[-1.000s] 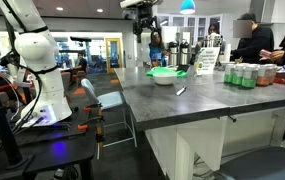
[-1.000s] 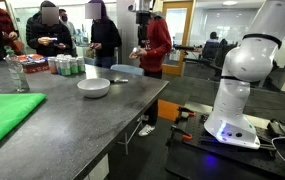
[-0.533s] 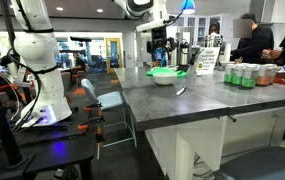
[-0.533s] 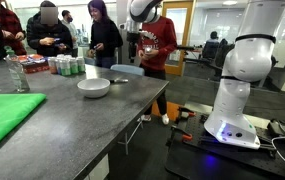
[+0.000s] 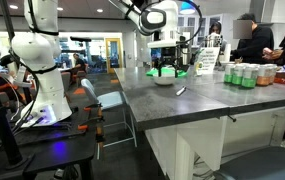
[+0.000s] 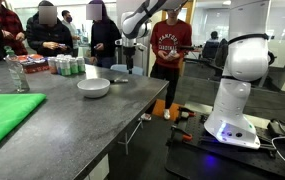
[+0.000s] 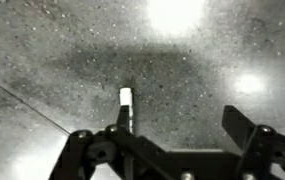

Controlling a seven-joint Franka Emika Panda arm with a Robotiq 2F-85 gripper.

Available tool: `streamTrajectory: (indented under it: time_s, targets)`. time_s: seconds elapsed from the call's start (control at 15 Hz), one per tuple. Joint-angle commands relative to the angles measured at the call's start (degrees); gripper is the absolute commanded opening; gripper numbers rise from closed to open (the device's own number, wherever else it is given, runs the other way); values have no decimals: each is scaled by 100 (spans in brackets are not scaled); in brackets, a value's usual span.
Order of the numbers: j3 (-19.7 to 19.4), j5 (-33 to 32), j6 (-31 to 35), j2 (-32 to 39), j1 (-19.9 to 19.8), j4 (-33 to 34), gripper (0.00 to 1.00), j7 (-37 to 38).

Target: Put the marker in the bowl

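The marker [image 7: 126,103] is a thin whitish stick lying on the grey speckled counter; it also shows in both exterior views [image 5: 180,91] [image 6: 119,80]. The bowl [image 5: 165,75], plain white, stands on the counter just beside it [image 6: 93,88]. My gripper [image 7: 177,114] is open and empty, hanging above the counter near the marker [image 5: 172,67] [image 6: 132,68]. In the wrist view the marker's near end is hidden behind the left finger [image 7: 122,118]. Only a sliver of the bowl's rim shows in the wrist view.
Several green cans [image 5: 244,75] [image 6: 67,66] stand further along the counter, with a bottle [image 6: 19,75] and a sign [image 5: 207,58]. A green cloth [image 6: 7,115] lies at the near end. People stand behind the counter. The counter edge [image 5: 132,105] runs close to the marker.
The arm has swung in from high above and come down over the counter, bringing the open gripper close above the marker. Bowl and marker have not moved.
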Motion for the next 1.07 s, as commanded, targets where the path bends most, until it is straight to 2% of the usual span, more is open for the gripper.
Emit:
streamTrajectory:
  time_s: [0.0, 0.33, 0.4, 0.67, 0.73, 0.8, 0.93, 1.0]
  targets:
    - [261, -125, -245, 540, -277, 587, 100, -318]
    - [446, -265, -226, 1167, -467, 1150, 98, -362]
    - [481, -259, -248, 1263, -515, 1261, 95, -376]
    - [569, -241, -294, 1574, -652, 1590, 76, -373]
    - [589, -242, -316, 1637, -683, 1652, 60, -371]
    - [614, -235, -328, 1686, -715, 1694, 54, -386]
    - [624, -265, -371, 1784, -741, 1767, 51, -349]
    - [638, -250, -391, 1826, -762, 1798, 43, -361]
